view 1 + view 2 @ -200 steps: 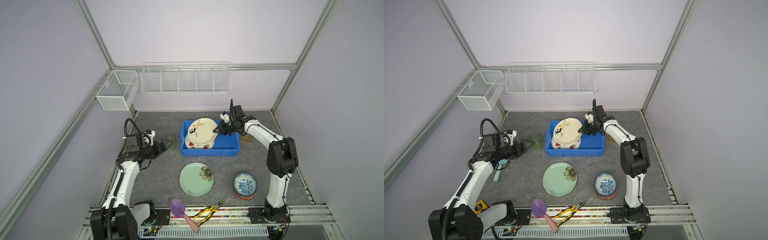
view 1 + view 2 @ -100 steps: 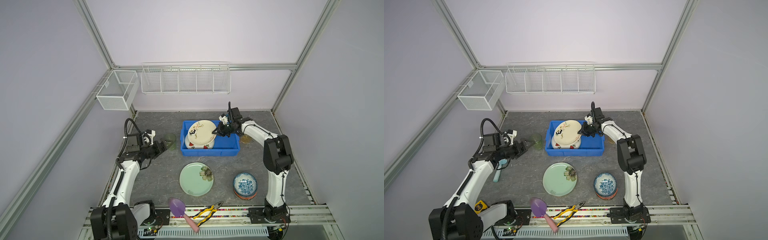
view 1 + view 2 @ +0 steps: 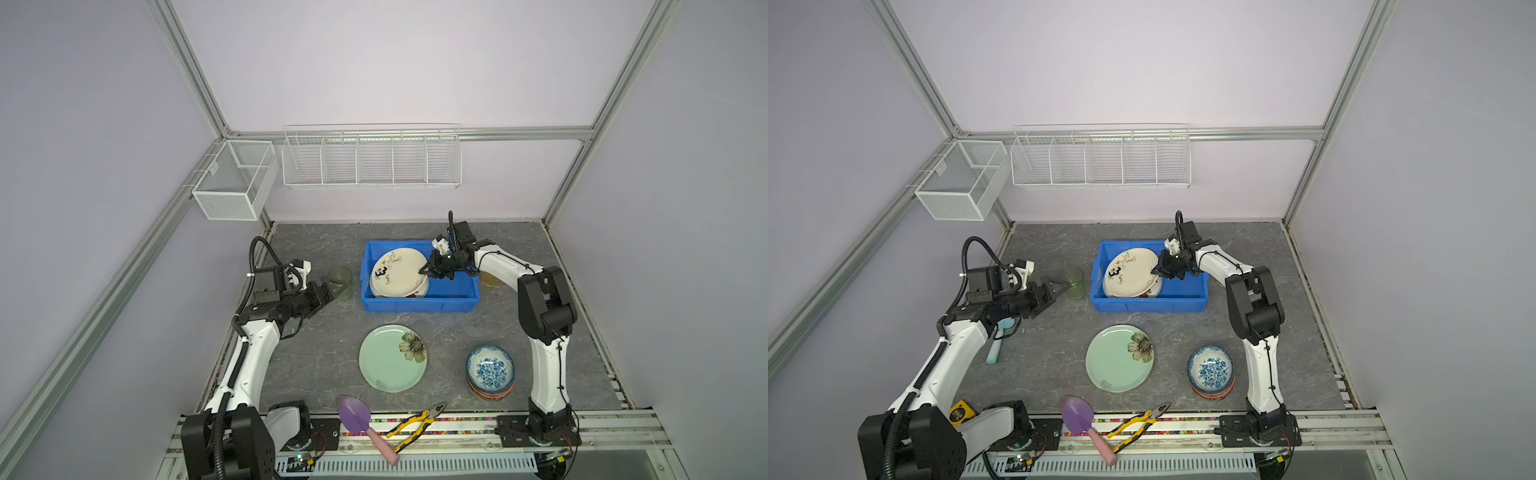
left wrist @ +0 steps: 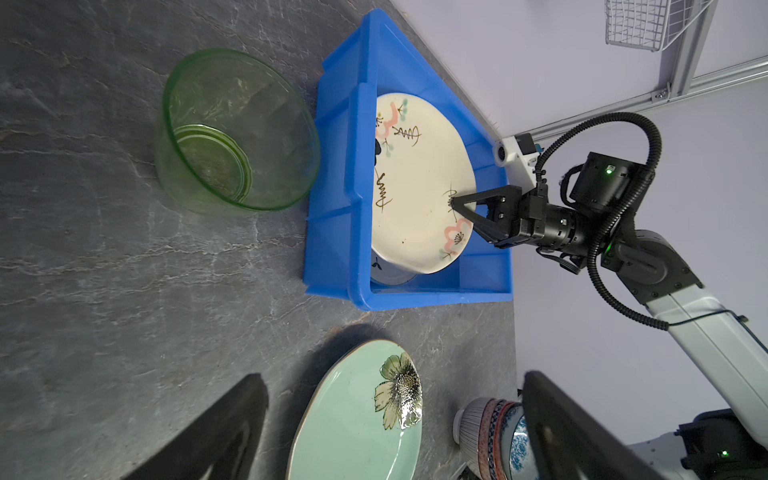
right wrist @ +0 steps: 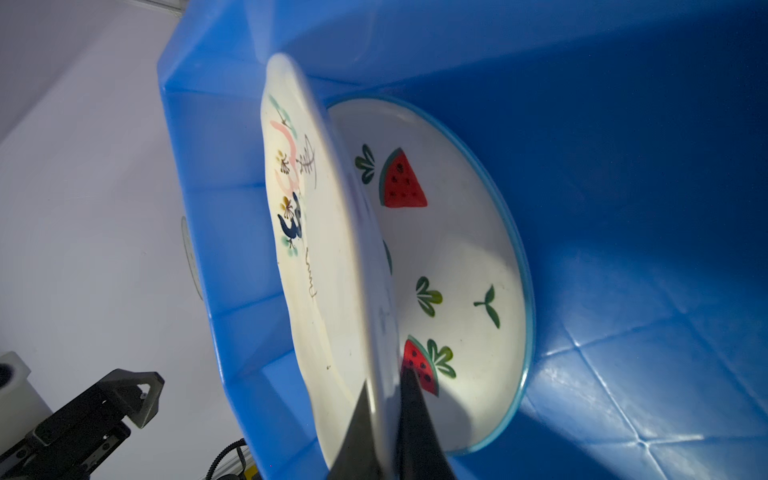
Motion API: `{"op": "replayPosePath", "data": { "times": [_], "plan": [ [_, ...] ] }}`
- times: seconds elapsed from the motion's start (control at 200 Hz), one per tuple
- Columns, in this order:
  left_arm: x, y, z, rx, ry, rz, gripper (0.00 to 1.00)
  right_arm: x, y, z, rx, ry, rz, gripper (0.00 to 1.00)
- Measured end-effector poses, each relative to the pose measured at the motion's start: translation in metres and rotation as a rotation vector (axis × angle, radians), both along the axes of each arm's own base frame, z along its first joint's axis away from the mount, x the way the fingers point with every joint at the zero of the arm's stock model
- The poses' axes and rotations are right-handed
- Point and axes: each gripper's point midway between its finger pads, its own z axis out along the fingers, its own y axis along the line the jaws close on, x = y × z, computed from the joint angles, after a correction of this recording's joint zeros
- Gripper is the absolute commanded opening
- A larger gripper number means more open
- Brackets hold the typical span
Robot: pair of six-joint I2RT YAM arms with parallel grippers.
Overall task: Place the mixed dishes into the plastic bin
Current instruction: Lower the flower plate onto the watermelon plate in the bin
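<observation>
My right jaws are pinched nearly closed on the rim of the cream plate (image 3: 397,272), one of the fingertips (image 5: 415,415) on each face. The plate hangs tilted inside the blue plastic bin (image 3: 419,309), above the watermelon plate (image 5: 457,249) that lies flat on the bin's floor. The cream plate's low edge is down by the bin's left wall, though I cannot quite tell whether it touches the plate beneath. My left jaws are spread wide and hold nothing, low over the worktop (image 3: 316,365) and aimed at the green tumbler (image 4: 237,129), which stands upright just beside the bin's left wall. The amber tumbler (image 3: 490,279) sits just outside the right wall, half hidden behind my right arm. Toward the front lies the pale green flower plate (image 3: 390,361), and to its right a stack of bowls (image 3: 488,392) with the blue floral bowl (image 3: 490,368) on top. Bare worktop separates both from the bin. The purple trowel (image 3: 355,415) and the yellow-handled pliers (image 3: 413,424) lie across the front rail (image 3: 465,422). The right half of the bin's floor is bare. Only the right wrist view shows the gap between the two plates; from above the watermelon plate is a sliver. A teal trowel (image 3: 995,345) shows under my left arm in a top view.
</observation>
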Motion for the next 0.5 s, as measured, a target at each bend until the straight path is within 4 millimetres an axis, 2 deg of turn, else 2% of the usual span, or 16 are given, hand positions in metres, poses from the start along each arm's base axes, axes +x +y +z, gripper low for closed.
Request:
{"op": "replayPosePath", "data": {
  "times": [0.09, 0.5],
  "plan": [
    [0.0001, 0.0000, 0.0001, 0.000, 0.000, 0.000, 0.96, -0.0010, 0.0003, -0.0066, 0.000, 0.014, 0.001, 0.11],
    [0.0001, -0.0002, -0.0006, -0.001, 0.003, -0.001, 0.96, 0.0004, 0.0033, -0.0066, 0.025, 0.001, 0.005, 0.26]
  ]
}}
